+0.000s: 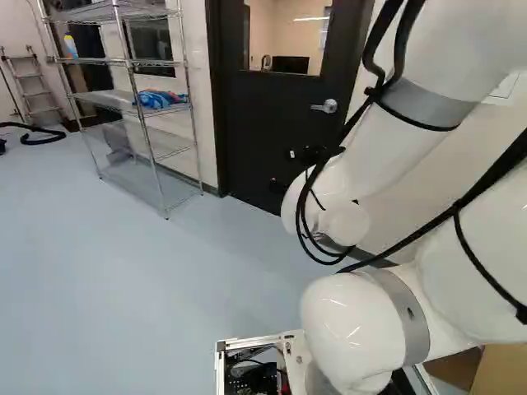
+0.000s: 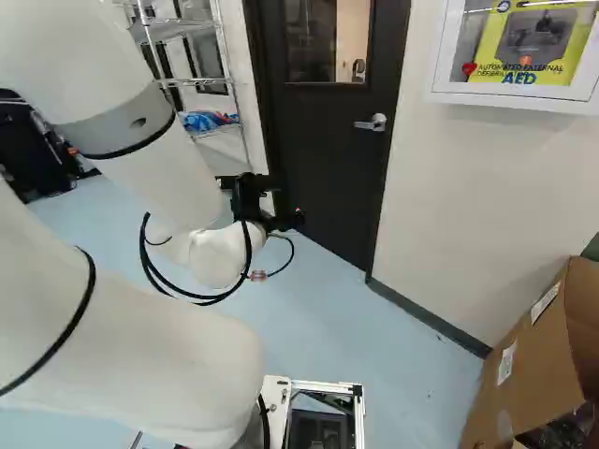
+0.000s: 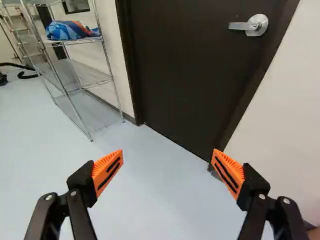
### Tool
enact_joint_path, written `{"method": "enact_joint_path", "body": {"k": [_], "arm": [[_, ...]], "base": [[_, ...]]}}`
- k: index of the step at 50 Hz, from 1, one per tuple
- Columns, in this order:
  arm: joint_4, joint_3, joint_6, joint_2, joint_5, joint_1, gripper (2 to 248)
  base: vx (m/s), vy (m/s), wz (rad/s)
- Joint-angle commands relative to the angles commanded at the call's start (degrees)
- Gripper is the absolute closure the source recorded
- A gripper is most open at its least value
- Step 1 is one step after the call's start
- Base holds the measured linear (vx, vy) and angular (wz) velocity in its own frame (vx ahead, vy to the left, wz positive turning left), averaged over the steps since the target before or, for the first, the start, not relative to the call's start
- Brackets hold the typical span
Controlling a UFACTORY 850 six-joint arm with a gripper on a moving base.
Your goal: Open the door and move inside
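Observation:
My gripper is held out in front of the dark door, below the level of its handle. The silver lever handle sits near the door's right edge in the right base view, and the door stands closed. In the wrist view the gripper has its two orange-padded fingers wide apart with nothing between them. The handle is well ahead of the gripper, beyond the finger on the wall's side, not touched. A window pane fills the door's upper part.
Left of the door stands a wire shelf with a blue bundle. A white AED cabinet hangs on the wall to the door's right. An open cardboard box is at the right base view's lower right. Far left leans a ladder.

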Motion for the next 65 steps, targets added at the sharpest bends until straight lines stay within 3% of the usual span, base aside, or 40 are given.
{"method": "enact_joint_path", "body": {"k": [65], "arm": [[0.0, 0.0, 0.0, 0.0, 0.0, 0.0, 3]], "base": [[0.164, 0.072, -0.239]]}}
